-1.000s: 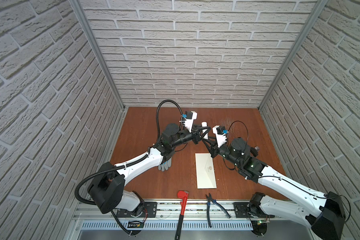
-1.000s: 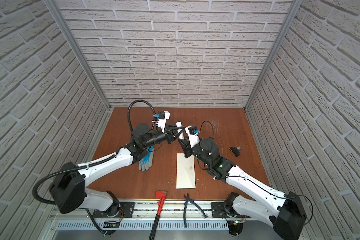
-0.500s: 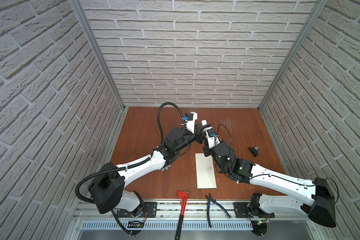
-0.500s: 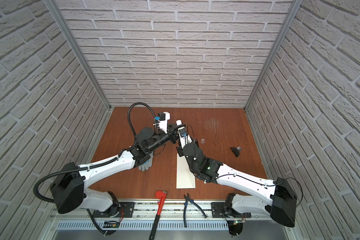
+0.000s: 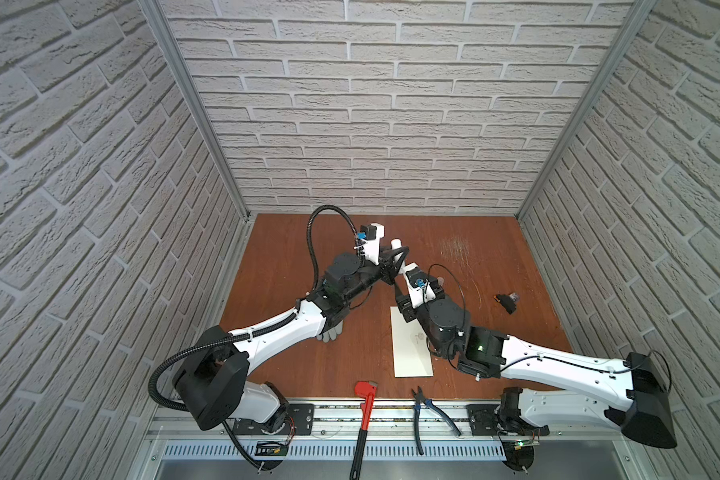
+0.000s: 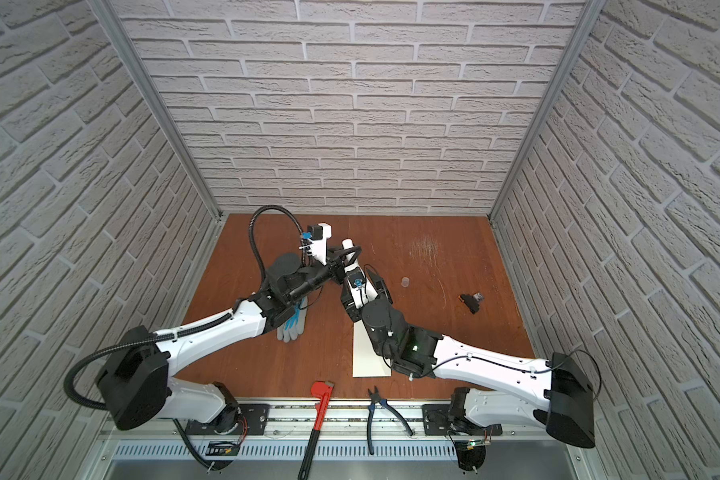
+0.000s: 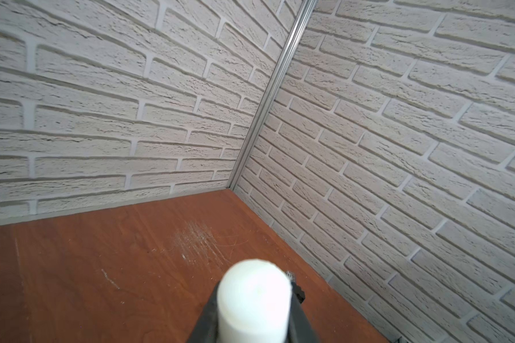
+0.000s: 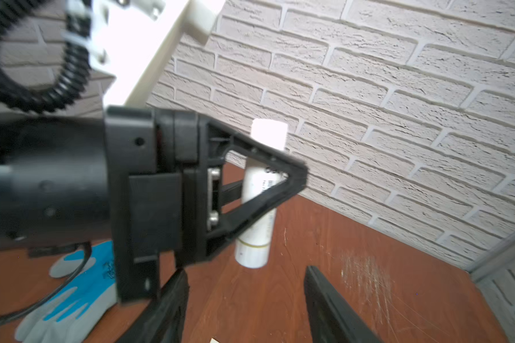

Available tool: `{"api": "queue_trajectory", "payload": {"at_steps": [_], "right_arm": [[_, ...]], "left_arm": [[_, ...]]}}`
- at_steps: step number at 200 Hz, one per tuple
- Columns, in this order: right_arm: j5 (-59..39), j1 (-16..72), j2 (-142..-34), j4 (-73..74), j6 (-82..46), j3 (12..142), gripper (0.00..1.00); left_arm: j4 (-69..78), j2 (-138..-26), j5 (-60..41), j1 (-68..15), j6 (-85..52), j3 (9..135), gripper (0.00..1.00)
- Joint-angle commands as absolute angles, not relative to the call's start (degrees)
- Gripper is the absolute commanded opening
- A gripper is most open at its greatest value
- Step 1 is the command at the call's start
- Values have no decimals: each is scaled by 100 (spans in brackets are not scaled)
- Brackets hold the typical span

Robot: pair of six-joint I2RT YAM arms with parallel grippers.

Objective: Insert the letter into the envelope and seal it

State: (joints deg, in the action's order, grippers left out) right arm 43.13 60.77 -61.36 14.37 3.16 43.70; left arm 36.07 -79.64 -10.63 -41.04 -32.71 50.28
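The envelope (image 5: pixel 410 353) (image 6: pixel 366 359) lies flat on the wooden table in both top views, a long cream rectangle partly under the right arm. The letter is out of view. My left gripper (image 5: pixel 400 254) (image 6: pixel 350 253) (image 7: pixel 253 322) hangs above the table's middle, shut on a white tube (image 5: pixel 395 242) (image 6: pixel 347 243) (image 7: pixel 254 300) (image 8: pixel 260 208) that stands upright between its fingers. My right gripper (image 5: pixel 420 286) (image 6: pixel 364 286) (image 8: pixel 246 285) is just in front of and below that tube, jaws wide open with nothing between them.
A grey and blue glove (image 6: pixel 292 328) (image 8: pixel 72 297) lies left of the envelope under the left arm. A red pipe wrench (image 5: pixel 364 399) and pliers (image 5: pixel 429 411) rest at the front edge. A small black object (image 5: pixel 508 301) and a small clear cap (image 6: pixel 405 282) sit at the right.
The right arm has swung left and drawn back from the left gripper's tube, and its jaws have opened. The left gripper has stayed shut on the tube, shifting only slightly.
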Motion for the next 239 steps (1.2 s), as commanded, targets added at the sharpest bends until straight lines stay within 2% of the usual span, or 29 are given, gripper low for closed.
{"api": "queue_trajectory", "payload": {"at_steps": [1,42,92,239], "right_arm": [[3815,5921,-5625,1562,158,4123,67],[2401,5273,-5045,1042,-163,3896,66],[915,4579,-5024,901,-572,3908,64],[141,3733,-5088,800,-1262,3572,57]], "left_arm": [[3779,-7639,-1954,-3771,-3296,5030,0],[4228,-7675,-3135,-3355,-3714,5033,0],[5023,-7994,-3781,-3288,-4284,4957,0],[5523,-8351,-3831,-3411,-4649,4754,0]]}}
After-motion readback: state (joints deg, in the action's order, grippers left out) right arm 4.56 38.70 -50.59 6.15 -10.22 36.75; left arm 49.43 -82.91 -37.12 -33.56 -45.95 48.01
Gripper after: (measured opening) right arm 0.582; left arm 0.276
